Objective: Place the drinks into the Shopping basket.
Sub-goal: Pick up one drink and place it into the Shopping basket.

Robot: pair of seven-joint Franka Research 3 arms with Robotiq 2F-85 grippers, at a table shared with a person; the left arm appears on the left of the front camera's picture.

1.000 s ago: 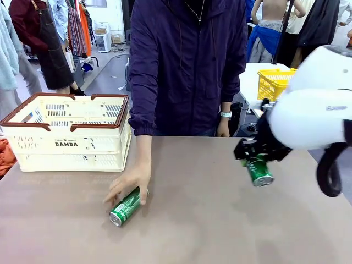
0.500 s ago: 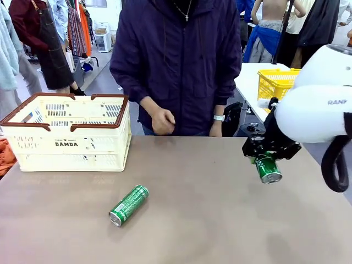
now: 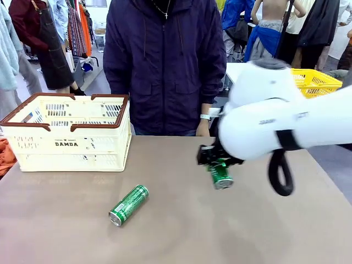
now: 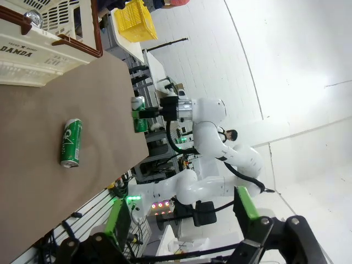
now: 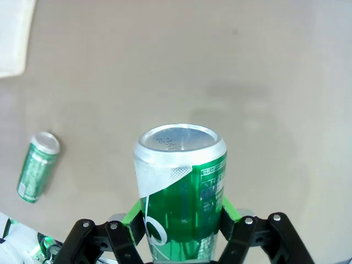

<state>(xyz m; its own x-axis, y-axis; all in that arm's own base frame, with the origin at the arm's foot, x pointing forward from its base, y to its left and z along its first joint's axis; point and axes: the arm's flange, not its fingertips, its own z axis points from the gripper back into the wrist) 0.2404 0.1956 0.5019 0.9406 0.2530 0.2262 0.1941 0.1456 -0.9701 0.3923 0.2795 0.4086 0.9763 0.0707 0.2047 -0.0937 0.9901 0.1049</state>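
Observation:
My right gripper is shut on a green drink can and holds it tilted above the table, right of the middle. In the right wrist view that can stands between the green pads with its silver top facing the camera. A second green can lies on its side on the table, left of the middle, in front of the Shopping basket, cream with a brown rim, at the far left. My left gripper hangs open and high, looking across the table at the lying can and the basket.
A person in a dark jacket stands at the far edge, hands off the table. A yellow mesh basket sits on another table at the back right. Bare brown tabletop lies between the held can and the basket.
My right arm has carried the green can leftward, toward the table's middle. The person's hand left the lying can and drew back to the body.

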